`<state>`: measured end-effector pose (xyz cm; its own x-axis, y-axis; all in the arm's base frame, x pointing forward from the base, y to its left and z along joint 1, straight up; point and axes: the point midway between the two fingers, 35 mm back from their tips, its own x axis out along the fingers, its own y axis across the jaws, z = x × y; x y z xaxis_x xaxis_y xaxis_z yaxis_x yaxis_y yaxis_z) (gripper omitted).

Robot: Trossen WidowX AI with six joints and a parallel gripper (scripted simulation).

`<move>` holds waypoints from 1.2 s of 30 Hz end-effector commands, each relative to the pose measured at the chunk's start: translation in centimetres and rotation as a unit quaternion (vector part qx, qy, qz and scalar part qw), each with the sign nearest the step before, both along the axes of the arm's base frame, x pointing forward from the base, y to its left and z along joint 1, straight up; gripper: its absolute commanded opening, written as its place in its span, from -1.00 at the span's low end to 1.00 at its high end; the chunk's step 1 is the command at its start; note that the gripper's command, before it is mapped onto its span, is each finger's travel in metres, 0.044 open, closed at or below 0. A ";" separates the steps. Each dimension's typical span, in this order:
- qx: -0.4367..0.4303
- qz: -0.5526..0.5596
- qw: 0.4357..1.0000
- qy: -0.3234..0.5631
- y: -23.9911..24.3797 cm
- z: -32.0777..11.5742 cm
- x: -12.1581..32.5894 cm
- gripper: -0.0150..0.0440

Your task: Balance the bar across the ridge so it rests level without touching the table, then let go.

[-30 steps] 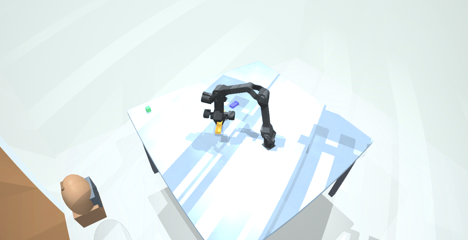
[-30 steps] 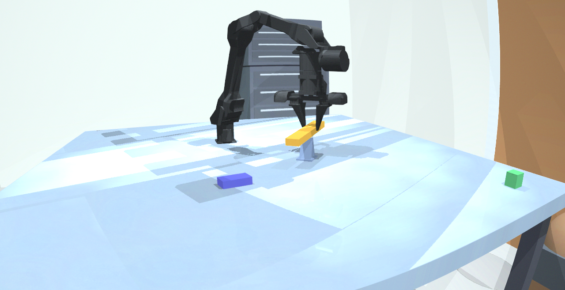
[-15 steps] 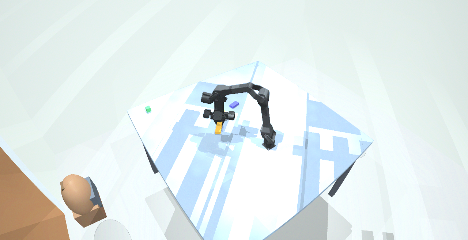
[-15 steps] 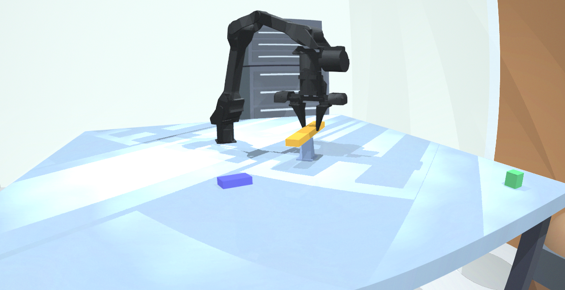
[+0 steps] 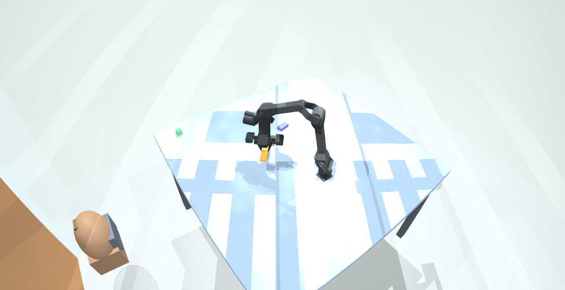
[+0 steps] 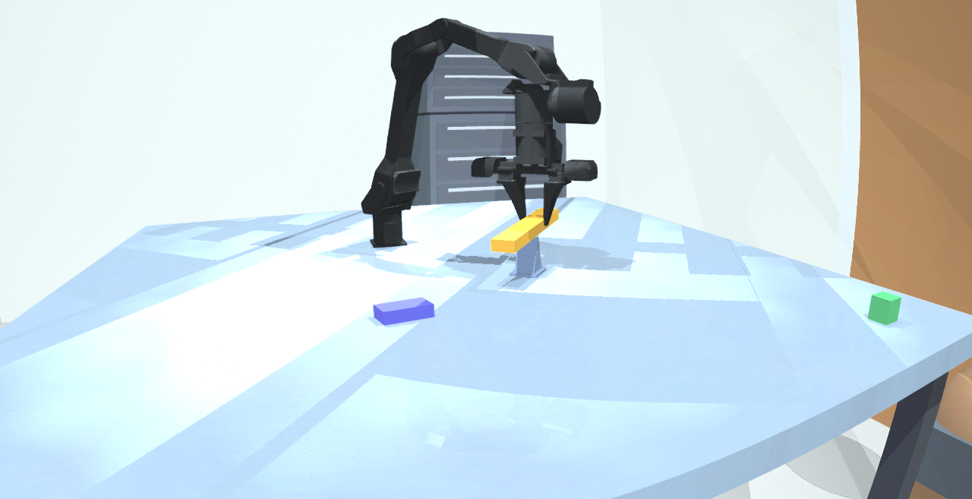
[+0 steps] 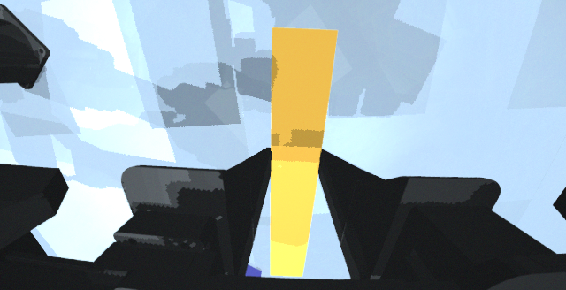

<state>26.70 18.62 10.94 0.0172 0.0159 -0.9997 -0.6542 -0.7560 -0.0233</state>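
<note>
The yellow-orange bar (image 5: 263, 156) (image 6: 514, 237) (image 7: 301, 87) is off the table and looks about level. My gripper (image 6: 534, 220) (image 7: 294, 154) points straight down and is shut on the bar, one finger on each long side. In the exterior view the bar's near end sticks out well in front of the fingers. The grey-blue ridge (image 6: 527, 260) stands on the table under the bar. Its top meets the bar's underside in that view, but whether they touch is not clear. The ridge is hidden below the bar in the wrist view.
A blue-violet block (image 5: 282, 126) (image 6: 403, 311) (image 7: 253, 271) lies on the table (image 5: 323, 225) (image 6: 577, 346) near the ridge. A small green cube (image 5: 178, 131) (image 6: 883, 308) sits near a table edge, farther away. Patches of light and shadow cross the table top.
</note>
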 end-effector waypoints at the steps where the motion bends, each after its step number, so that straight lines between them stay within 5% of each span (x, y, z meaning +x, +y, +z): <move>1: -0.001 0.001 1.000 -0.002 0.0 -0.1 0.1 -0.49; 36: -0.001 0.001 1.000 -0.002 0.0 -0.4 0.0 -0.49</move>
<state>26.71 18.62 10.75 0.0193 0.0167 -0.9997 -0.6541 -0.7560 -0.0253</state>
